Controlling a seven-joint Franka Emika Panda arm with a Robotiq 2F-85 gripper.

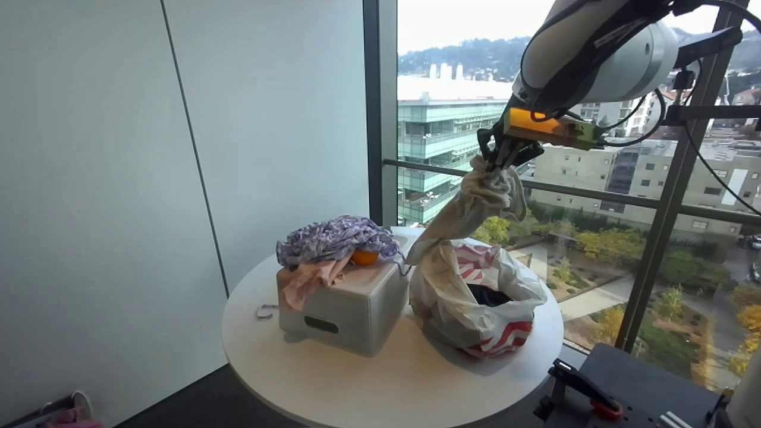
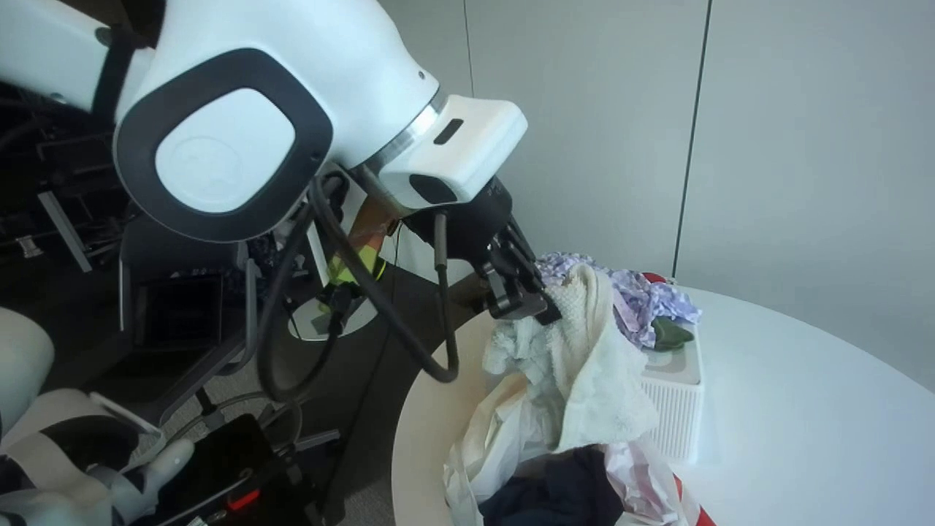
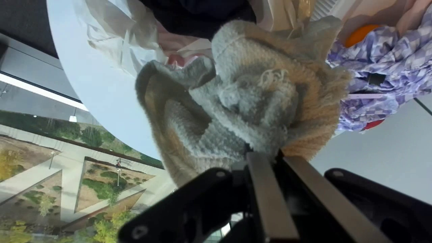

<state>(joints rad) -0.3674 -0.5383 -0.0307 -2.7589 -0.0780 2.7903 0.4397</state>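
Off-white terry, looped and fuzzy with a few straggling threads, is forming a bunched towel (image 2: 606, 372) whose gathered top the gripper (image 3: 268, 156) is pinching. The towel is hanging in loose folds over a crinkled, red-striped white bag (image 1: 440, 303), inside which dark cloth (image 2: 555, 489) is lying. Wrinkled purple checked fabric (image 1: 336, 241) is draping a boxy, ribbed case (image 1: 351, 315).

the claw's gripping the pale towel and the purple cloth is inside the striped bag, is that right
Not quite: the purple cloth lies on the white box, not in the striped bag, as both exterior views show. The claw does grip the pale towel.
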